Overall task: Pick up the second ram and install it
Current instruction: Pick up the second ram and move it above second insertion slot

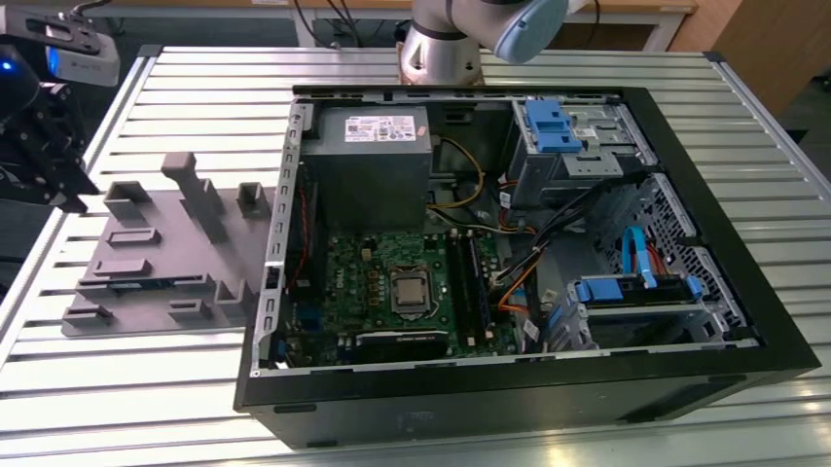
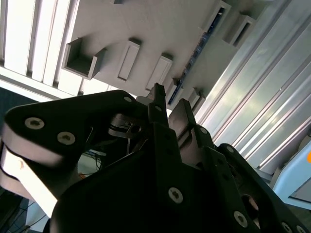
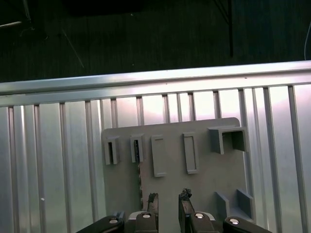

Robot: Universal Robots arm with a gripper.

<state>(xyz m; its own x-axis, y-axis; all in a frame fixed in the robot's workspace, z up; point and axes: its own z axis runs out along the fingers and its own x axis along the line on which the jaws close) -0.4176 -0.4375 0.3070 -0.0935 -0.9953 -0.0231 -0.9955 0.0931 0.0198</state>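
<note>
The gray holder tray (image 1: 143, 253) lies on the slatted table at the exterior view's left of the open computer case (image 1: 520, 253). The second ram (image 1: 146, 284) shows as a thin blue strip standing on edge in a tray slot, and appears as a blue edge (image 2: 192, 58) in the second wrist view and a dark jagged edge (image 3: 140, 180) in the first wrist view. My gripper (image 3: 168, 198) hangs above the tray, open, with nothing between its fingers (image 2: 158, 99). It is apart from the ram, off to one side of it.
The green motherboard (image 1: 403, 282) lies on the case floor, with the gray power supply (image 1: 370, 146) behind it and blue drive brackets (image 1: 636, 292) at the exterior view's right. The arm's wrist assembly (image 1: 39, 136) is at the far left edge. The table rim (image 3: 155, 80) borders a dark floor.
</note>
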